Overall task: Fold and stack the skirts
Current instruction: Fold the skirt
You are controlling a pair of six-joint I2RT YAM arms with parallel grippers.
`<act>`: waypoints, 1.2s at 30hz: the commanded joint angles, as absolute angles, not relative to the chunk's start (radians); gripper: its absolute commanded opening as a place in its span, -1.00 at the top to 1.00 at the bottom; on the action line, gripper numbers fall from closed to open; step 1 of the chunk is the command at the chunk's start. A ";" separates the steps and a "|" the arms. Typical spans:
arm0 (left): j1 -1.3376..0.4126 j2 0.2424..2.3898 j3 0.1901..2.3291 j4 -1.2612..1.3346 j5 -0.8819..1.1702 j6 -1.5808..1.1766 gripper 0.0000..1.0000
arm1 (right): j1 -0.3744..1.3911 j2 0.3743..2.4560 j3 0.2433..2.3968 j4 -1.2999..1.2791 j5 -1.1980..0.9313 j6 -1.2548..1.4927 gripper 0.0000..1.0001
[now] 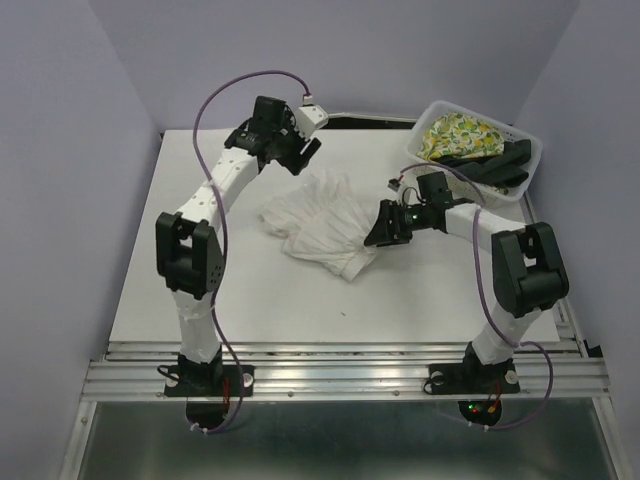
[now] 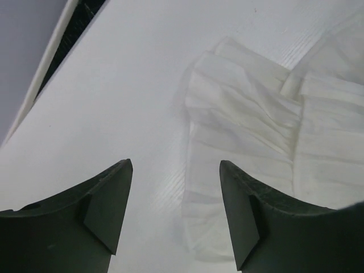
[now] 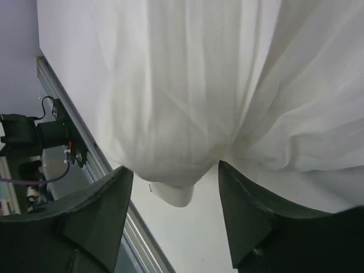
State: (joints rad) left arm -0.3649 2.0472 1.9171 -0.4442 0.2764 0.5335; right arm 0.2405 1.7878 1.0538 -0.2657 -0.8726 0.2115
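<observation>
Left claw [image 2: 176,168] is open and empty, hovering by the far edge of the white skirt [image 1: 320,222], which lies crumpled mid-desk [image 1: 200,290]. Right claw [image 3: 175,173] is open too, with cloth bunched at its tips. The lemon skirt [image 1: 458,135] and black skirt [image 1: 497,170] sit in the basket [image 1: 535,150]. Risk: pinching several layers, which would give a lopsided fold.

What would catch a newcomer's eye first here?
A crumpled plain white cloth skirt lies centrally, with the open left gripper and right gripper at either side of it. In the far right corner, a white plastic mesh basket holds a lemon-print skirt and a black skirt.
</observation>
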 commanded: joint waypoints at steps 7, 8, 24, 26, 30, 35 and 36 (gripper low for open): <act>-0.362 1.680 1.482 -0.528 0.399 0.496 -0.47 | 0.239 1.681 1.216 -0.422 -0.560 0.140 -0.42; -0.362 1.675 1.432 -0.517 0.409 0.485 -0.46 | 0.239 1.687 1.215 -0.425 -0.554 0.130 -0.42; -0.385 1.784 1.279 -0.371 0.547 0.379 -0.19 | 0.239 1.876 1.213 -0.414 -0.626 0.058 -0.28; -0.393 1.801 1.278 -0.361 0.554 0.376 -0.03 | 0.239 1.882 1.210 -0.405 -0.650 0.064 -0.24; -0.399 1.827 1.293 -0.359 0.554 0.370 0.35 | 0.239 1.893 1.203 -0.385 -0.676 0.069 -0.10; -0.399 1.799 1.365 -0.380 0.568 0.370 1.00 | 0.239 1.891 1.193 -0.376 -0.695 0.071 0.21; -0.399 1.795 1.383 -0.385 0.568 0.370 1.00 | 0.239 1.890 1.189 -0.373 -0.701 0.069 0.26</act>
